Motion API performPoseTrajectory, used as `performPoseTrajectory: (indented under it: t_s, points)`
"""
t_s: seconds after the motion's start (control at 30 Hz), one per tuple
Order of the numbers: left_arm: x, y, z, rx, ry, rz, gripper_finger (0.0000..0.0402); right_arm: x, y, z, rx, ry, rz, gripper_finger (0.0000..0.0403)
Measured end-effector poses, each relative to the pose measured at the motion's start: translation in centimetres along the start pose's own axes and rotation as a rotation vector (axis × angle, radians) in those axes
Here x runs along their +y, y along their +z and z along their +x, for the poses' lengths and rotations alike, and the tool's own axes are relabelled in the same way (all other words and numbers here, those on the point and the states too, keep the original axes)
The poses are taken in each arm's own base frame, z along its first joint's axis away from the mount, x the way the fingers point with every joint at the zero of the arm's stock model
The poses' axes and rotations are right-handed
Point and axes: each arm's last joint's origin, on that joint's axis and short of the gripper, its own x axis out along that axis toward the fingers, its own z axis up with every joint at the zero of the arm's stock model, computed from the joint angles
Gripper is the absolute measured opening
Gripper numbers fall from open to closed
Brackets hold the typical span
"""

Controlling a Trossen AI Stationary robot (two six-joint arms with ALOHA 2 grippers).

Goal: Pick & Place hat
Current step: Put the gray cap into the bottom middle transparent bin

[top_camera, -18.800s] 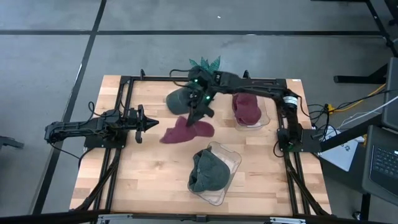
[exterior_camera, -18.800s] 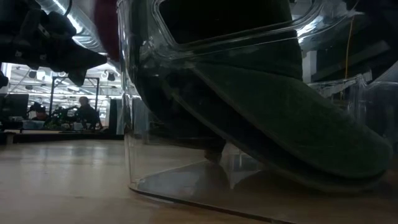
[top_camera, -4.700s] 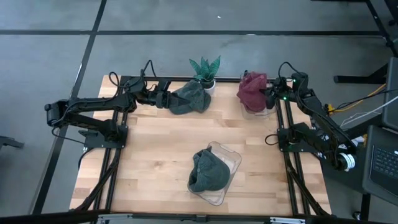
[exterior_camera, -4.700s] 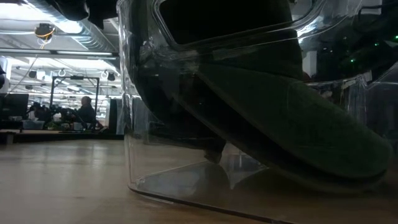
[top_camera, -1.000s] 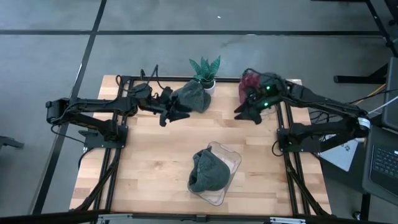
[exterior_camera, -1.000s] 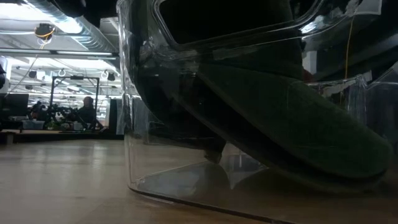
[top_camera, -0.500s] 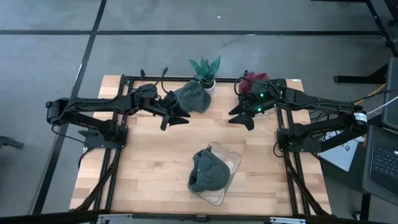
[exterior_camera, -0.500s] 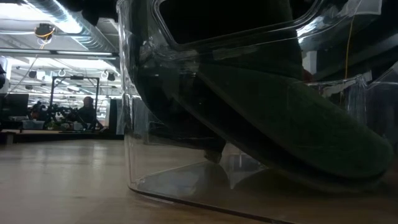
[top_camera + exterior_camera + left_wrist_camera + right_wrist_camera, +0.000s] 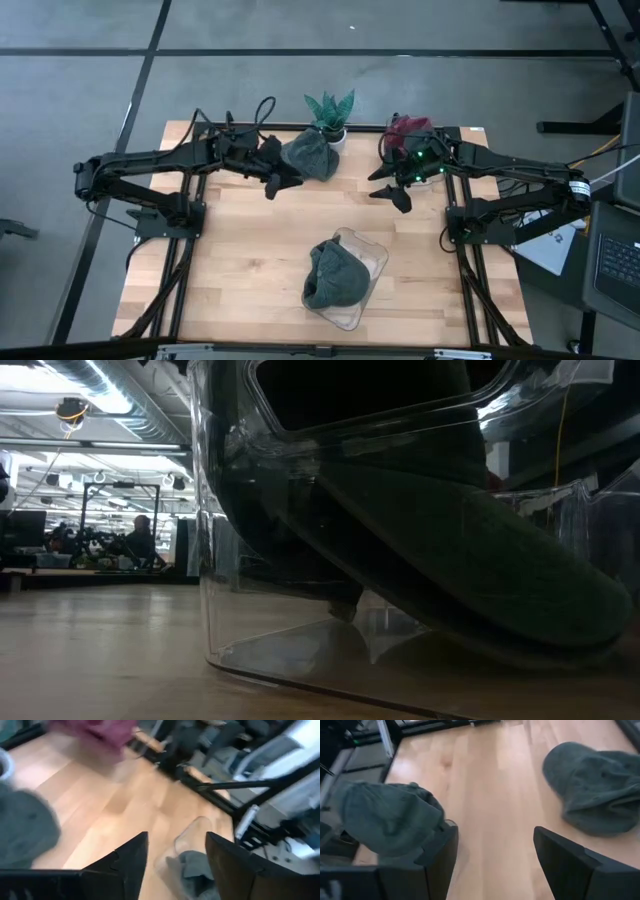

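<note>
A loose grey-green hat (image 9: 310, 158) lies on the table near the far edge, in front of the plant. My left gripper (image 9: 280, 182) stands open just left of it, with the hat off to the side (image 9: 25, 827) and nothing between its fingers (image 9: 175, 855). A maroon hat (image 9: 405, 130) sits in a clear container at the far right. My right gripper (image 9: 388, 190) hangs open a little in front of it, with only bare table between its fingers (image 9: 495, 845). Another grey-green hat (image 9: 335, 275) fills a clear container (image 9: 372, 258) near the front.
A small potted plant (image 9: 328, 108) stands at the far edge behind the loose hat. The front container (image 9: 400, 560) fills most of the low view. Bare wood (image 9: 250, 250) lies between the two grippers and the front container.
My right gripper has put the maroon hat in the far-right container and moved to the right. My left gripper has moved in beside the loose grey-green hat. Both have opened partway, and the hat in the front container has not moved.
</note>
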Motion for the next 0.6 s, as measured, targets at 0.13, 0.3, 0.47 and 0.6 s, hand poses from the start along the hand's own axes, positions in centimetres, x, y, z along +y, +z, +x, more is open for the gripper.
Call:
performPoseTrajectory:
  t_s: [0.13,0.3,0.47,0.6]
  points:
    - [0.2,-0.2,-0.1,0.012,0.060,-0.085,0.0194,-0.1,0.0,0.0,0.003,-0.036,-0.050,0.0259]
    - [0.4,-0.3,-0.1,0.009,0.092,-0.140,0.0194,-0.1,-0.1,0.0,0.015,-0.036,-0.064,0.0259]
    - [0.9,-0.6,-0.1,0.008,0.210,-0.081,0.0194,-0.1,-0.7,0.0,0.072,-0.037,-0.058,0.0259]
    - [1.9,-1.5,0.4,0.084,0.322,-0.030,0.0194,-0.2,-1.1,-0.1,0.112,-0.074,-0.048,0.0259]
